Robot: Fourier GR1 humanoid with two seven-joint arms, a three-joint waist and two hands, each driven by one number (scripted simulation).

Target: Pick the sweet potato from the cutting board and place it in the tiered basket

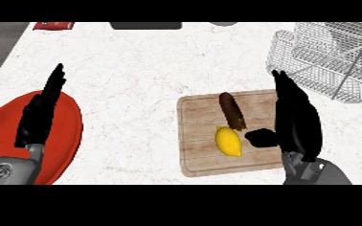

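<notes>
From the head view, a pale speckled bench (141, 76) fills the scene. A wooden cutting board (205, 158) lies right of centre, near the lower edge. On it rests the sweet potato (232, 110), a dark brown, elongated piece lying roughly lengthwise from the board's far edge toward its middle, slightly tilted. Just below it, touching or nearly touching its near end, sits a yellow lemon (228, 141).

The right robot hand (293, 119) stands over the board's right part, fingers straight and stretched toward the far side, thumb spread out to the left so that its tip lies just beside the sweet potato's near end and the lemon. This robot hand is wide and holds nothing; whether the thumb actually touches either piece cannot be told.

The wire tiered basket (318, 57) stands at the upper right of the bench, apart from the board's far right corner, with the sweet potato outside it.

The left robot hand (41, 110) shows at the left edge, fingers straight and pointing away, wide and holding nothing, above a red plate (67, 134) that lies at the lower left.

Along the far edge sit a red object (53, 25) at the left and a dark object (145, 25) near the middle; what they are cannot be told.
</notes>
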